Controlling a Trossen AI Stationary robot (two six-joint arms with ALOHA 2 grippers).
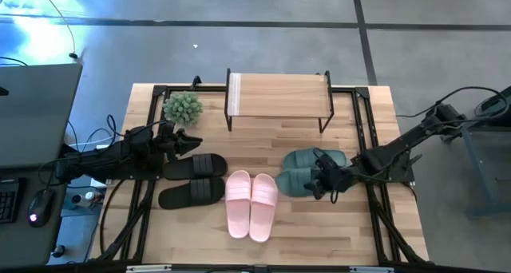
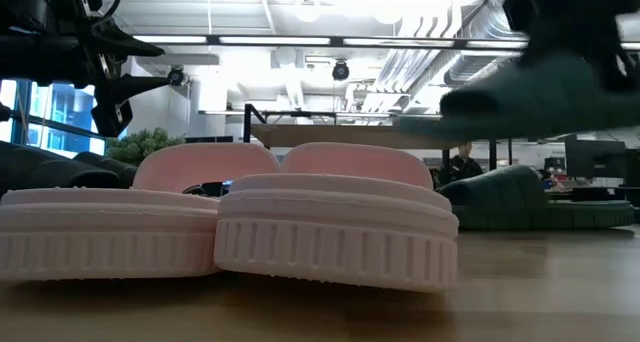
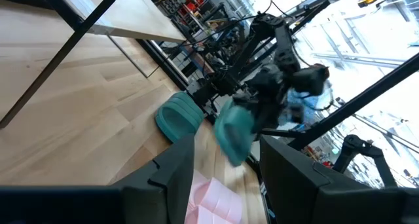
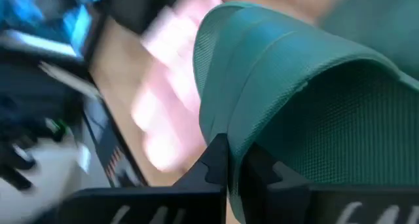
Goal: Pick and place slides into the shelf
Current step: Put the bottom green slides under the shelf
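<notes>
High view: my right gripper [image 1: 326,183] is pinched on the strap of one dark green rubber slide [image 1: 297,183], its mate [image 1: 310,159] just beyond. The low wooden-plank shelf on black legs [image 1: 279,96] lies ahead, its long axis across my reach.

Low view: the green slide hangs clear of the tabletop [image 2: 560,292], to the right of the pale pink pair [image 2: 330,222].

Left wrist view: my left gripper [image 3: 226,160] waits with its fingers spread and empty.

Right wrist view: my fingers are clamped on the green strap.
</notes>
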